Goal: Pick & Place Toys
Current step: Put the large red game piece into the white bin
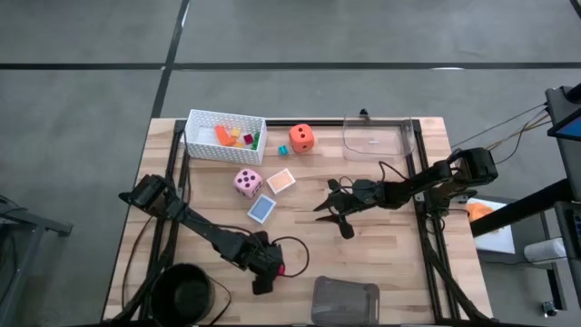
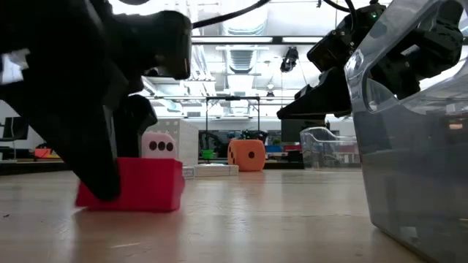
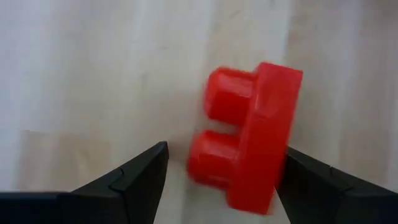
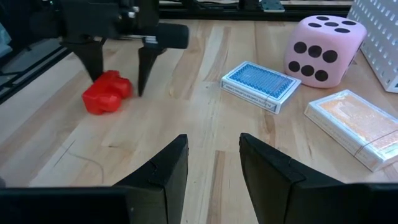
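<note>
Down at the near-left part of the wooden surface [image 1: 381, 259], the left hand [image 1: 269, 270] is lowered over a red brick [image 3: 252, 140]. Its fingers [image 3: 134, 177] are spread apart, one on each side of the brick; one finger lies against the brick's flat side, the other stands clear of the two studs. The brick rests on the surface, not lifted, as the low view shows. Bare wood is seen around it on every side, with a dark round pot [image 1: 186, 292] near the front-left corner and a grey tray [image 1: 345, 302] just beside the front edge.

The right hand [image 1: 329, 207] is held above the middle of the surface, fingers parted, nothing between them. Open wood lies between it and the left hand.

Farther back, a pink die [image 1: 247, 182] stands near two flat cards: a blue card [image 1: 261, 210] and a peach card [image 1: 281, 180], each apart from the die and from one another. An orange die [image 1: 302, 137] sits near the far edge, with a small teal brick just left of it. Left of it, the white basket [image 1: 201, 143] holds several small bricks, orange, yellow, green and red among them. A clear container [image 1: 377, 138] is seen at the far-right corner, close to the edge.
</note>
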`<control>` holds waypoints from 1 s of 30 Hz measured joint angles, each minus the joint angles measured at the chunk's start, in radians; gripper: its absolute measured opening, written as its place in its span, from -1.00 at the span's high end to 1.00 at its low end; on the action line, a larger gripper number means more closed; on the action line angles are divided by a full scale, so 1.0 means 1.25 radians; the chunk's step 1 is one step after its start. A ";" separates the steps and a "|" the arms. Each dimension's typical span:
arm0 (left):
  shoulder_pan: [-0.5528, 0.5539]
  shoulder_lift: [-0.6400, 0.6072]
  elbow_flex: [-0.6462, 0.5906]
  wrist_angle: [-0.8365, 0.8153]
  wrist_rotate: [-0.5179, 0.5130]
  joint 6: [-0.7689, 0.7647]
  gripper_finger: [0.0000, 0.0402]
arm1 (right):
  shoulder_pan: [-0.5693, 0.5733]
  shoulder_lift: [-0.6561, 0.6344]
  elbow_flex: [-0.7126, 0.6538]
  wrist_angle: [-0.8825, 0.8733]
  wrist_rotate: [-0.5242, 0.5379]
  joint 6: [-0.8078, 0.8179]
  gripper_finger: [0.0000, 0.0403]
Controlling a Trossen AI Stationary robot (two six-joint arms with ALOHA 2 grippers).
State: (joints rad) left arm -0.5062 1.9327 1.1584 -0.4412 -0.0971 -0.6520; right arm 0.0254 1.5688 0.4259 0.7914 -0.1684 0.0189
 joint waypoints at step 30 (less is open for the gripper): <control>0.002 -0.038 0.006 -0.037 -0.027 0.195 0.95 | 0.000 0.000 0.000 0.000 0.000 0.000 0.28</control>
State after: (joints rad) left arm -0.5035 1.8850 1.1664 -0.4879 -0.1314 -0.4077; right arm 0.0254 1.5688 0.4259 0.7914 -0.1684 0.0189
